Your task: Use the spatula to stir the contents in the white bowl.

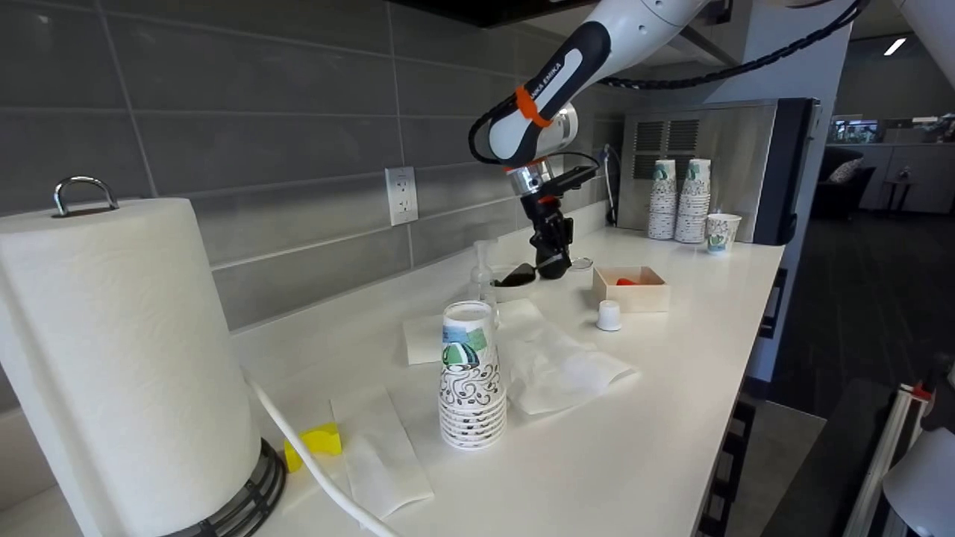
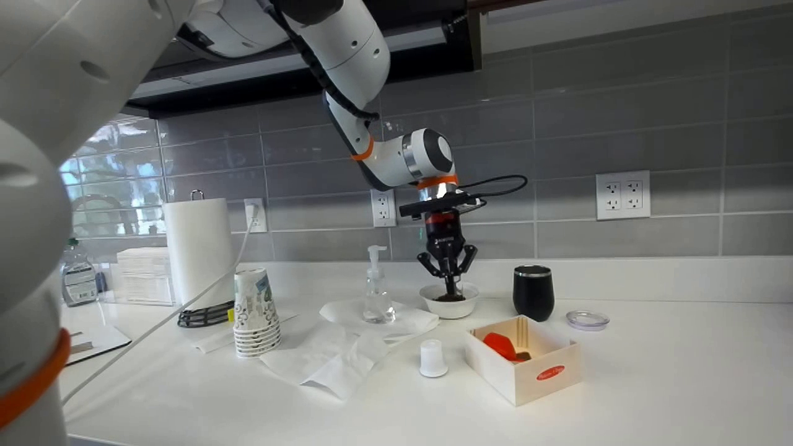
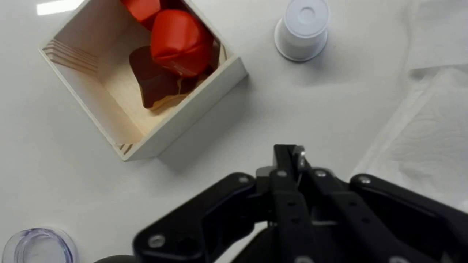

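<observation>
The white bowl (image 2: 450, 308) stands on the counter near the wall, dark inside. It also shows partly in an exterior view (image 1: 513, 293), behind the soap bottle. My gripper (image 2: 451, 282) points down right over the bowl. It is shut on the spatula's thin silver handle (image 2: 459, 286), which also shows between the fingertips in the wrist view (image 3: 300, 157). The spatula's dark blade (image 1: 517, 276) is tilted at the bowl's rim. I cannot tell the blade from the dark contents inside the bowl. The bowl is mostly hidden by the gripper (image 3: 292, 157) in the wrist view.
A black tumbler (image 2: 533, 293) stands close right of the bowl, a clear lid (image 2: 587, 319) beyond it. A clear soap bottle (image 2: 378, 297) stands left. A wooden box (image 2: 545, 365) with red things and a white pod (image 2: 432, 358) are in front. Paper cups (image 1: 471, 380) stand on the counter.
</observation>
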`<state>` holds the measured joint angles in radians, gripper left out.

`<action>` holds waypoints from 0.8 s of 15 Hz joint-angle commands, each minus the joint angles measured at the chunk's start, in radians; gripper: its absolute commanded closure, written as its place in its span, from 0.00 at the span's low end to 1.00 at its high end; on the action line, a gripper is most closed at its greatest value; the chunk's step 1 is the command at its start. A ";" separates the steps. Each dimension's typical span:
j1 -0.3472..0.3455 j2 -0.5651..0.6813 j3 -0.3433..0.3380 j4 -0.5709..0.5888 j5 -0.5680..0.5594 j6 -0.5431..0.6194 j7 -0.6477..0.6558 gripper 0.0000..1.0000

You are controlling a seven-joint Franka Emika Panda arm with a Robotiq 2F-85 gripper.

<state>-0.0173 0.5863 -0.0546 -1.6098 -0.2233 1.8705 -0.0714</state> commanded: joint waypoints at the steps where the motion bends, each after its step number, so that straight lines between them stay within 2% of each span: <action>1: 0.007 0.003 0.010 0.015 -0.023 -0.040 -0.042 0.99; 7: -0.033 -0.009 0.047 0.009 0.047 0.006 -0.148 0.99; 12: -0.024 0.005 0.022 0.018 0.033 0.043 -0.077 0.99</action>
<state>-0.0388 0.5850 -0.0241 -1.6081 -0.1961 1.8963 -0.1833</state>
